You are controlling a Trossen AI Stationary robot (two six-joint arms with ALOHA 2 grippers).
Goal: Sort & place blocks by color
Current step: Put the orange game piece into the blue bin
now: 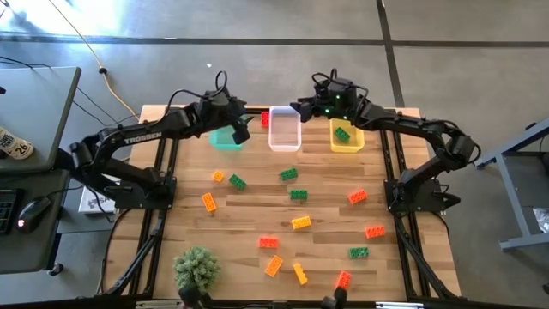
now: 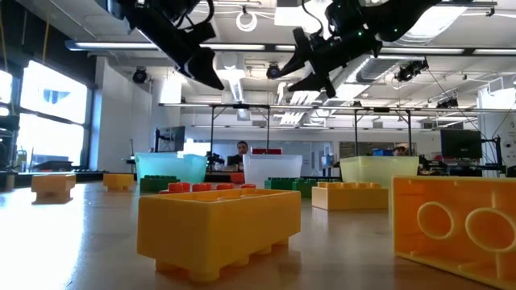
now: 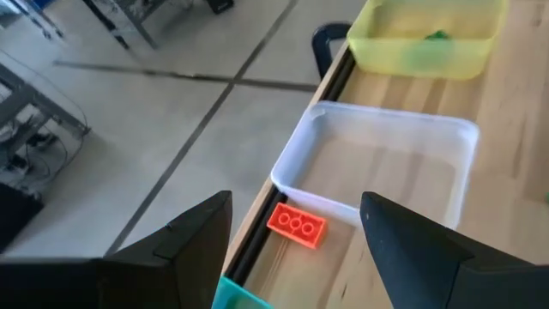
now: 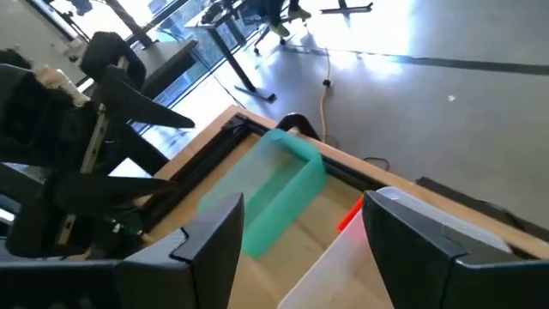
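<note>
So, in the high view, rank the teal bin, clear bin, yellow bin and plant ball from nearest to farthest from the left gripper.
1. Teal bin, right under the left gripper.
2. Clear bin, middle of the back row.
3. Yellow bin, on the right.
4. Plant ball, at the front edge.

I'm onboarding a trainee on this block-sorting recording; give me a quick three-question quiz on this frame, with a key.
1. True or false: the yellow bin holds a green block.
2. Where does the red block at the table's far edge lie?
A. inside the clear bin
B. on the table between the teal bin and the clear bin
C. in the right gripper
3. Fill in: the left gripper hangs over the ____ bin, jaws open and empty.

Key: 1 true; 2 B; 3 teal.
</note>
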